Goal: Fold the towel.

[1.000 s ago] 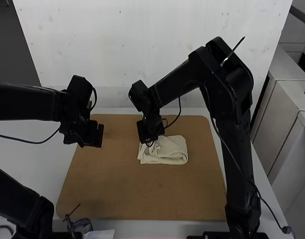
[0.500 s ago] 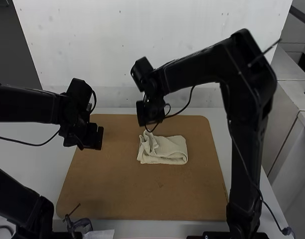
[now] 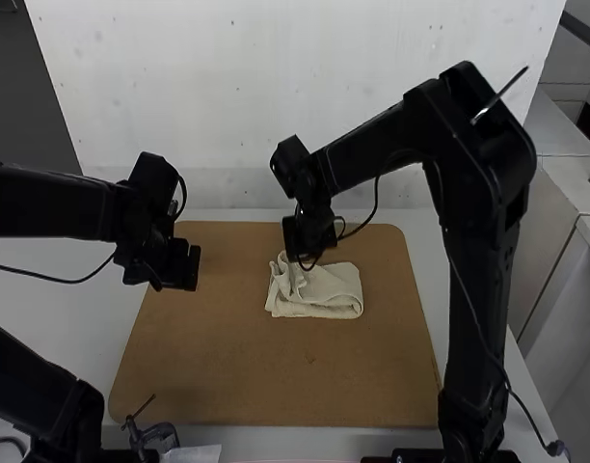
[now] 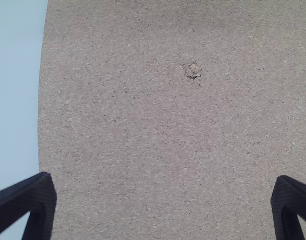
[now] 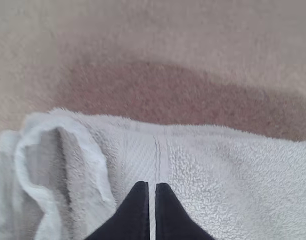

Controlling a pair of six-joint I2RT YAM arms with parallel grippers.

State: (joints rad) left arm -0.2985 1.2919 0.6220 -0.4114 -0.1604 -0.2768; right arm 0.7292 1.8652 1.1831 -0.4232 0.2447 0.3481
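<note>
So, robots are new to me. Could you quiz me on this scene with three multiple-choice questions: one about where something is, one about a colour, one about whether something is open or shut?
1. Where does the towel lie?
A) On the floor
B) On the brown board
C) Over the left arm

2. What colour is the towel?
A) Off-white
B) Bright red
C) Dark green

3. How is the left gripper?
A) Shut on the towel
B) Shut on nothing
C) Open wide

Answers:
1: B, the high view has the towel resting within the board's edges.
2: A, its pale cloth shows in both the high view and the right wrist view.
3: C, the left wrist view shows its two fingers far apart, with bare board between them.
</note>
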